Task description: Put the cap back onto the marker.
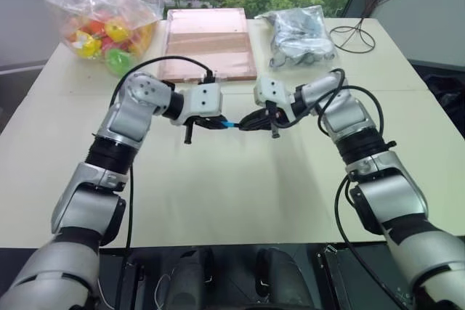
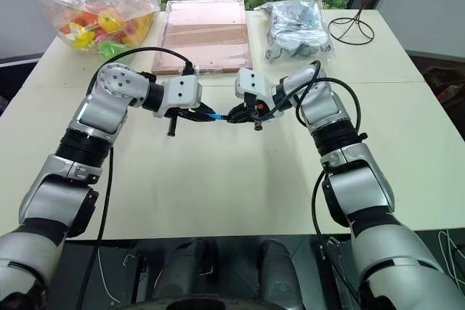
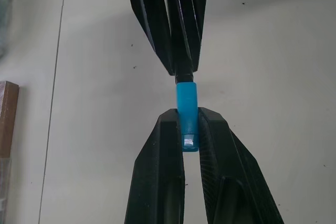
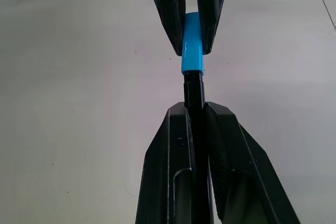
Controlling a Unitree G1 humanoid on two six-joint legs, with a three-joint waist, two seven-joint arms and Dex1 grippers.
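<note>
Counter (image 1: 240, 194): pale, wide, carrying all items; both arms meet above its middle.

Bag of toys (image 1: 102, 16): clear plastic, bright contents, at 11 o'clock on the counter.

Tray (image 1: 208, 38): flat, pinkish-brown, at 12 o'clock, just beside the toy bag.

Bag of dark parts (image 1: 299, 34): clear plastic, at 1 o'clock, beside the tray; a black cable (image 1: 356, 34) loops further toward 2 o'clock.

Left gripper (image 3: 188, 135): reaches in from 9 o'clock, jaws clenched on the cap.

Right gripper (image 4: 198, 129): reaches in from 3 o'clock, jaws clenched on the marker, tips facing the left gripper's, close together.

Marker (image 4: 193, 90): thin, black, held clear of the counter at centre, pointing toward 9 o'clock.

Cap (image 3: 186, 103): small, bright blue, held in line with the marker. Its open mouth meets the marker's end; whether it is fully seated cannot be told.

Step in hand: joining cap to marker, judged late in the task, alignment looks good. Next move likely calls for a straight push of the two grippers toward each other along the marker's axis, no twist or sag, until the cap seats, then release by one side.
</note>
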